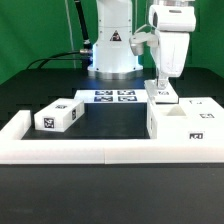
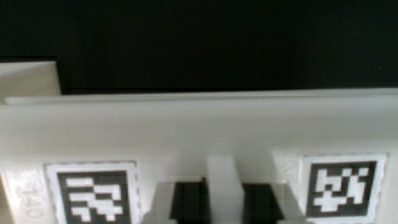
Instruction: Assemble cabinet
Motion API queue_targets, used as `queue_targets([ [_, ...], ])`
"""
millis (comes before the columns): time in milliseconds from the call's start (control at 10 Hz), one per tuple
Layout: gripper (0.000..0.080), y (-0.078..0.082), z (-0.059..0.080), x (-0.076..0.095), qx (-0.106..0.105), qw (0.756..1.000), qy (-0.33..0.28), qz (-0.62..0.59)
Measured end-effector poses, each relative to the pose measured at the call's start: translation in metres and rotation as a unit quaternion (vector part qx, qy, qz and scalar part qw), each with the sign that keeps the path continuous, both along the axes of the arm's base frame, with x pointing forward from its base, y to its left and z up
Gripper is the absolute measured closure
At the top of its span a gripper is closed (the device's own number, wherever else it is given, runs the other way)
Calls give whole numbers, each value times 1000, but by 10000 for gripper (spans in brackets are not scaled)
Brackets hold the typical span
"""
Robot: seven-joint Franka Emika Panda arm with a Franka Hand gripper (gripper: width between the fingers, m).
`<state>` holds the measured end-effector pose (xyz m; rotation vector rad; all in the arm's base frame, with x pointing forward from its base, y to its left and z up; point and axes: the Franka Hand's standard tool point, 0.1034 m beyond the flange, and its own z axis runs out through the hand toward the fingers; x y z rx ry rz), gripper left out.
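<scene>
Cabinet panel (image 1: 163, 94) stands right at the jaws, by the rear corner of the cabinet body (image 1: 186, 126), on the exterior view's right. Gripped, not merely straddled. Risk: an off-centre pinch tilts the panel and it jams on the body wall. Body opens upward, long axis across the exterior view. Smaller cabinet box (image 1: 57, 118) lies well apart.
</scene>
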<state>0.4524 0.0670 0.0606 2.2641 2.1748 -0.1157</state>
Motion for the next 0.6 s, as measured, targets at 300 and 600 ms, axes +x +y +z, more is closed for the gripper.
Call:
queue_targets([
  [300,729,-1,1,6,1,1000,-3,0],
  [600,729,0,-2,13,1,1000,0,-2],
])
